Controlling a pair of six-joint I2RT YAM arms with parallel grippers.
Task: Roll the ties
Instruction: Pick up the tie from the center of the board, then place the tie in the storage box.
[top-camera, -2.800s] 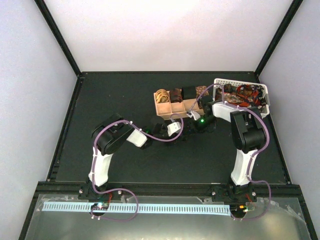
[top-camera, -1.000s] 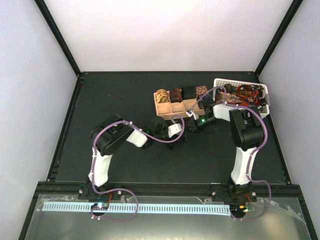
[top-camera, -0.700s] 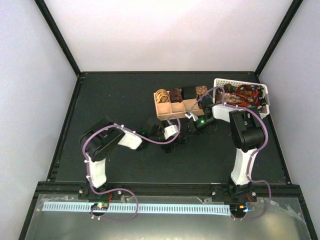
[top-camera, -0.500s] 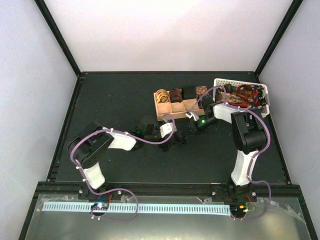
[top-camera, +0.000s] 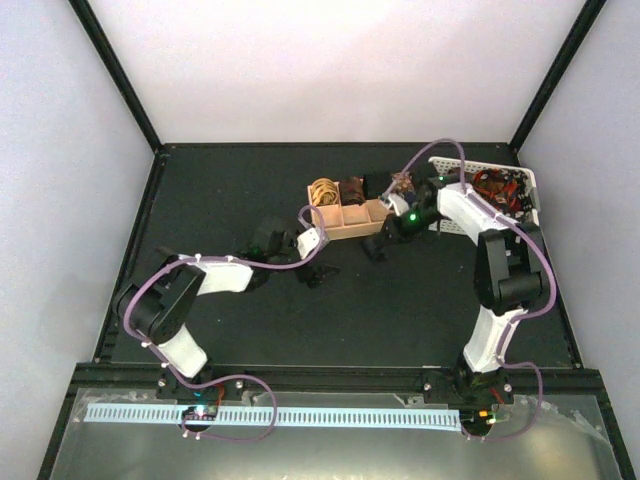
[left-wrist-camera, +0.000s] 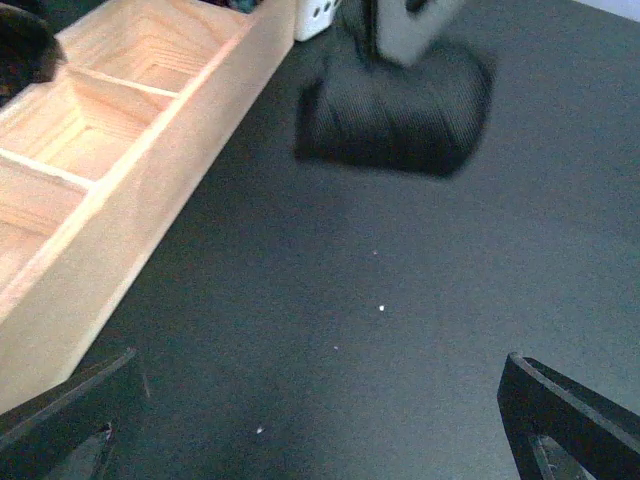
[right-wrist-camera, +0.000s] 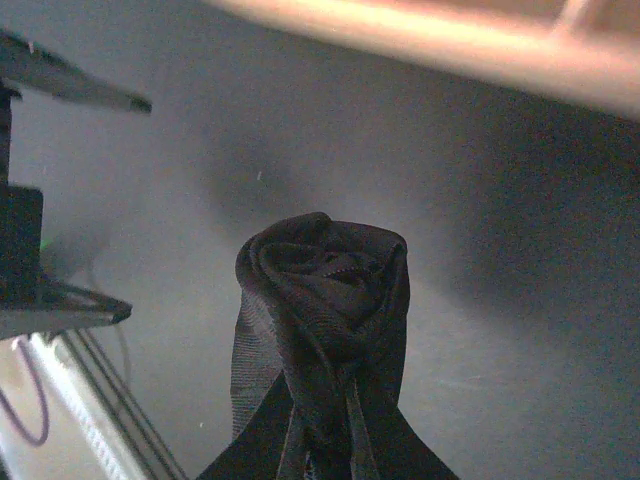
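The right fingers (top-camera: 378, 249) are closed on a black tie (right-wrist-camera: 325, 290) wound into a tight coil. In the right wrist view the coil stands up from the grip, its folds spiralling in at the top. It is held beside the long near wall of the wooden tray (top-camera: 350, 222), outside the compartments. It seems to sit just clear of the worktop (top-camera: 220, 200), though the blur makes contact hard to rule out.

The left fingers (left-wrist-camera: 565, 420) are spread wide and hold nothing. They are low over bare worktop beside the left end of the tray's near wall, pointing towards the black tie, which is near them but apart.

In the overhead view the two arms reach in from either side, towards the tray's near side. The tray's far compartments hold a gold coil (top-camera: 323, 189) and, next to it, a brown coil (top-camera: 352, 188). The near compartments seen from the left wrist are bare wood. To the right of the tray, the white basket (top-camera: 531, 188) holds loose ties (top-camera: 495, 184), red and dark, in a heap.
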